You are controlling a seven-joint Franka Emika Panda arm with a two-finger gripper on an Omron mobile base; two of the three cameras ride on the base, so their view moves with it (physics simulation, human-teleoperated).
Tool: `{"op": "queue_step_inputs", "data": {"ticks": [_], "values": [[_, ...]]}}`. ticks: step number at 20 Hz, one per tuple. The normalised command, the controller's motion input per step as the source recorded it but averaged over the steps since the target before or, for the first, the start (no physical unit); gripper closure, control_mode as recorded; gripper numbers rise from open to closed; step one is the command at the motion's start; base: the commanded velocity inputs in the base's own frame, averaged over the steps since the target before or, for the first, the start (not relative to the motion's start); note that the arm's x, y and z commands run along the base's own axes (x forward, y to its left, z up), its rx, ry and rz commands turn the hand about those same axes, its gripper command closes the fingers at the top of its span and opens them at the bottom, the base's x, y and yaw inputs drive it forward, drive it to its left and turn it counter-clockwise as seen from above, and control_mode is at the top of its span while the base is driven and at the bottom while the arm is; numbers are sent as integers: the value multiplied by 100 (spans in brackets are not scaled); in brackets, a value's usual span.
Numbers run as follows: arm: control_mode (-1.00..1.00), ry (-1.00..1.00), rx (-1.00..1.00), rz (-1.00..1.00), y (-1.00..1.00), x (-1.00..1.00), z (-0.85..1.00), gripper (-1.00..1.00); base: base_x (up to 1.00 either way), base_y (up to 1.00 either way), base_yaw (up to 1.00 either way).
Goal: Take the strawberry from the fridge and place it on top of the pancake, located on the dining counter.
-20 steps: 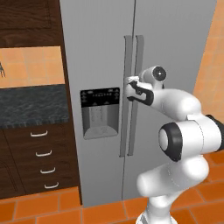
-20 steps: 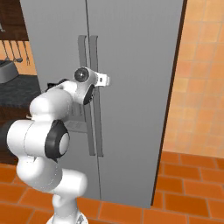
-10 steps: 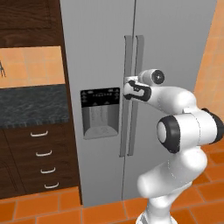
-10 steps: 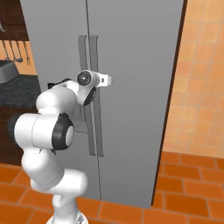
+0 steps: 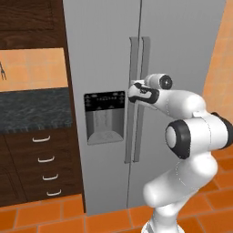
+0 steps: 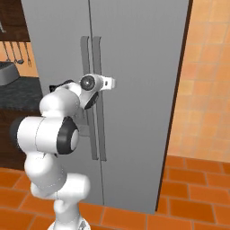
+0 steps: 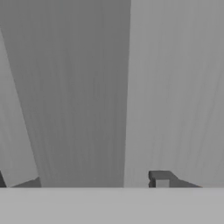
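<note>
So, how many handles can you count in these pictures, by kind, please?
Long vertical handles on the fridge: 2
Small drawer handles on the dark wood cabinet: 4
Total: 6

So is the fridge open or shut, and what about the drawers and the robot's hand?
fridge: both doors shut.
fridge handles: upright, side by side at the door seam.
end effector: at the handles; open or shut, cannot tell.
drawers: all four shut.
water dispenser: nothing in its recess.
</note>
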Motion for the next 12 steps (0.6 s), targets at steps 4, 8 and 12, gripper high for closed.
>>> {"op": "queue_step_inputs", "data": {"ticks": [4,8,12], "values": [[-100,11,0,-3,-42,-65,18,100,0,0,0],[-100,11,0,-2,-72,-100,13,100,0,0,0],[-100,18,0,0,-85,-100,14,100,0,0,0]]}}
